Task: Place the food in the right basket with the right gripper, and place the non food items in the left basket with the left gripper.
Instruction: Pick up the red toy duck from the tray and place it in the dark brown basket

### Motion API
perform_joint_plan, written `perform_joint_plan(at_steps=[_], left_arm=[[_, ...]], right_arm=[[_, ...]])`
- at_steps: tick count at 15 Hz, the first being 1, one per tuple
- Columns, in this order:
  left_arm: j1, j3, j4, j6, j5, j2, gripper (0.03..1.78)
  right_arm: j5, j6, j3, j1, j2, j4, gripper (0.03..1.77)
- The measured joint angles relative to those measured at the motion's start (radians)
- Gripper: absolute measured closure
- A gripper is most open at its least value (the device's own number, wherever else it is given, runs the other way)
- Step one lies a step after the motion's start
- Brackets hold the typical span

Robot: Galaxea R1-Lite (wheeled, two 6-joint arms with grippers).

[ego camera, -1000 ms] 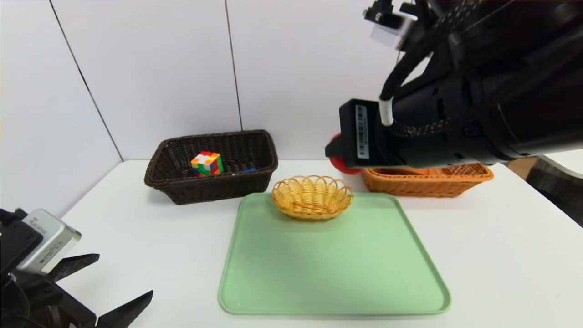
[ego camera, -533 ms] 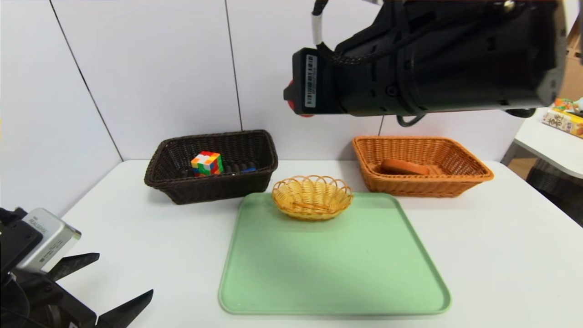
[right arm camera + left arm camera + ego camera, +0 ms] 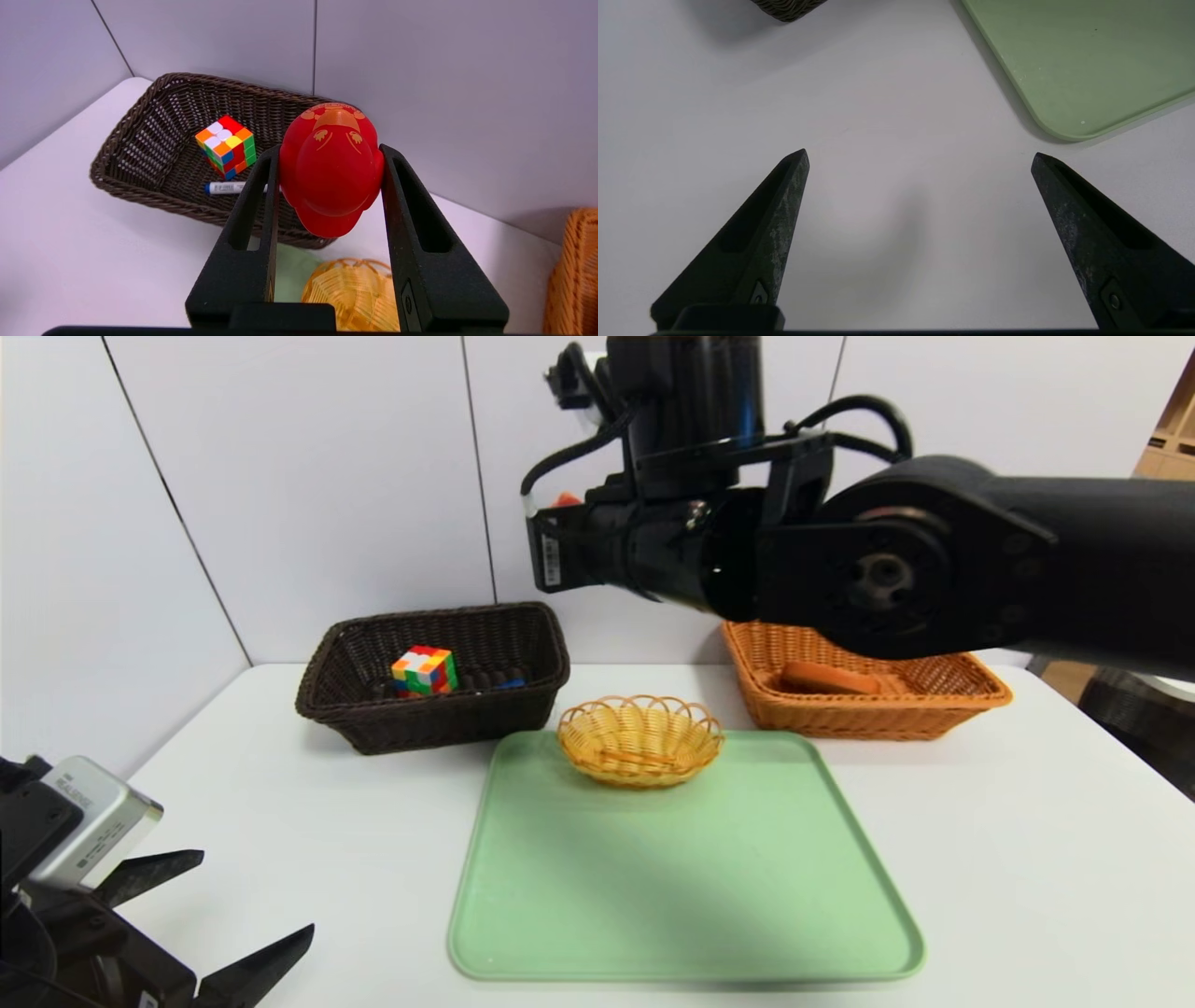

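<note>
Right now I have the red duck [image 3: 332,186] pinched between the two fingertips of the right gripper [image 3: 331,148], one finger pressed to each side of it, and the jaws are held up in the air, well above the table [image 3: 373,859]. Seen from the wrist, the dark basket [image 3: 434,712] lies behind and below those jaws, with part of it hidden by the duck. Inside that basket I can see the puzzle cube [image 3: 226,147], and close by it the marker [image 3: 226,188], whose other end is covered by the duck and a finger. Below the right jaws and nearer to me, the small yellow basket [image 3: 640,742] sits on the far part of the green tray [image 3: 686,887]. Well to the right of the same jaws stands the orange basket [image 3: 878,721], partly hidden behind my right arm; the bread [image 3: 828,678] lies in it, tilted, its brown crust towards me. My left gripper [image 3: 920,154] is parked low over the bare table at the near left, its jaws spread wide with nothing between them. From those left jaws, the tray is to the right, apart from the fingertips, and the dark basket is farther back. A pale wall [image 3: 355,476] rises behind everything.
</note>
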Motion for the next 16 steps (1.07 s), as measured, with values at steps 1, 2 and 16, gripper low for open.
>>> perform_joint_plan(at_steps=[1, 2, 16], left_arm=[[0.000, 0.000, 0.000, 0.000, 0.000, -0.001, 0.12], [0.000, 0.001, 0.000, 0.000, 0.000, -0.001, 0.12], [-0.001, 0.011, 0.000, -0.003, -0.001, -0.017, 0.12]], right_arm=[[0.012, -0.019, 0.000, -0.007, 0.035, -0.051, 1.13], [0.026, -0.034, -0.001, -0.013, 0.066, -0.092, 1.13], [0.036, -0.095, -0.008, -0.020, 0.306, -0.161, 1.16]])
